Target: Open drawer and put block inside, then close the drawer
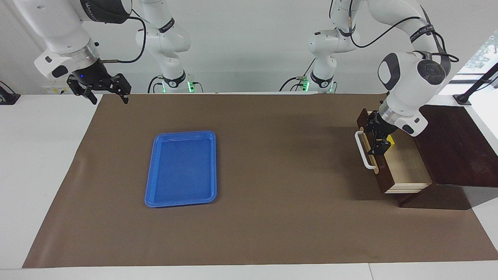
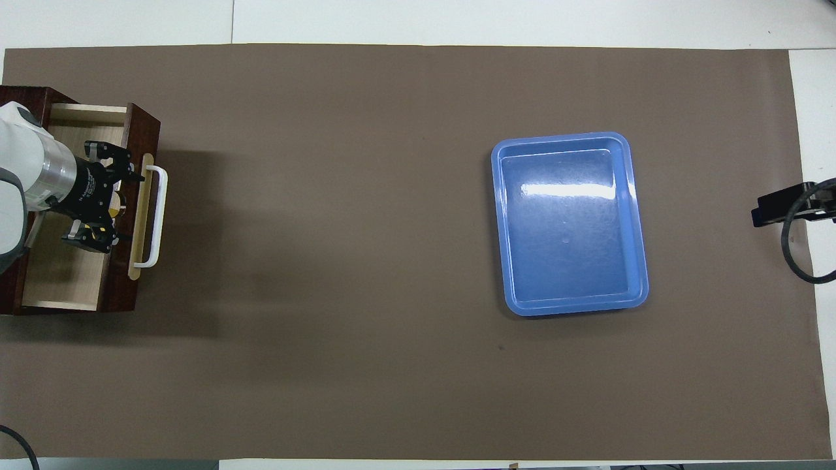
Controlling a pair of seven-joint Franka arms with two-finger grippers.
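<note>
Your left gripper (image 1: 380, 140) is hanging with its fingers spread above the open drawer (image 1: 404, 165), gripping nothing; the block (image 1: 390, 140) is sitting in the drawer, apparently below the fingers. Your right gripper (image 1: 104, 93), also open and empty, is waiting over the table's edge, well apart from the tray (image 1: 181, 168).

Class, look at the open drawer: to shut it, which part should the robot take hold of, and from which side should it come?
Probably the white bar handle on the drawer front. It stands off the front with a gap, so fingers could straddle it. Come from above, from in front of the drawer, where the mat lies bare. The left hand is open over the drawer's inside, close by.
</note>
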